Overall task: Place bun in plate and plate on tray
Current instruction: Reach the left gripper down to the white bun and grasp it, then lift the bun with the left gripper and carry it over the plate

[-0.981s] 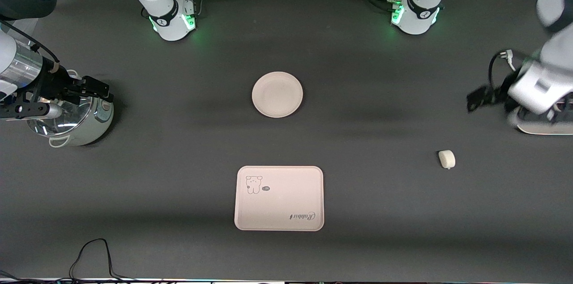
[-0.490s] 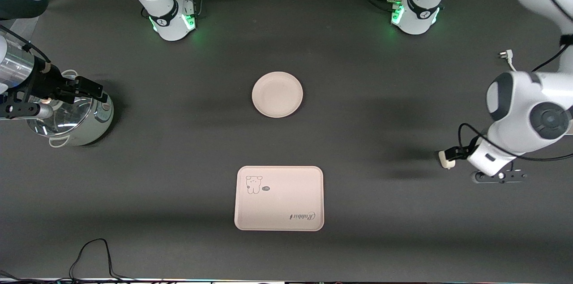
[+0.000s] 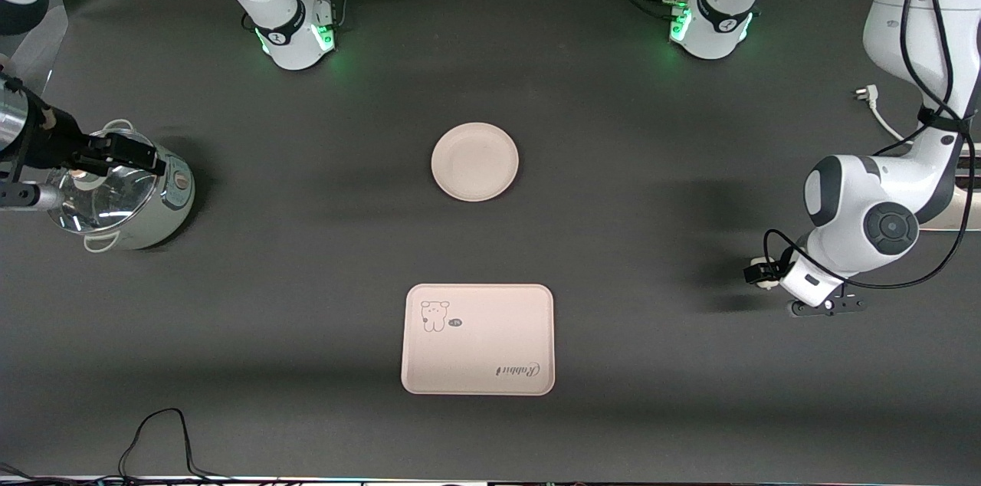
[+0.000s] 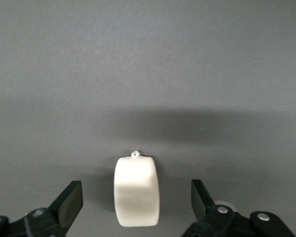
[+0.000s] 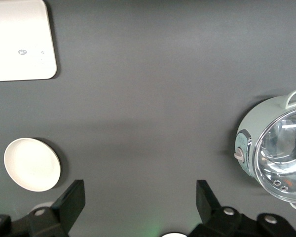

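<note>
Straddling the bun [image 4: 136, 191] on the worktop, your left tool [image 4: 136, 202] is wide; squeeze off-centre and it rolls away. Right tool [image 5: 138, 202] waits wide over the pot [image 3: 123, 198].

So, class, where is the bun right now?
The bun lies on the table toward the left arm's end, between the open left pincer's fingers, apart from plate and tray.

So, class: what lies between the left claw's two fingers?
The left wrist view shows the bun lying on the dark table between the left claw's open fingers, with a gap of bare table on each side.
</note>
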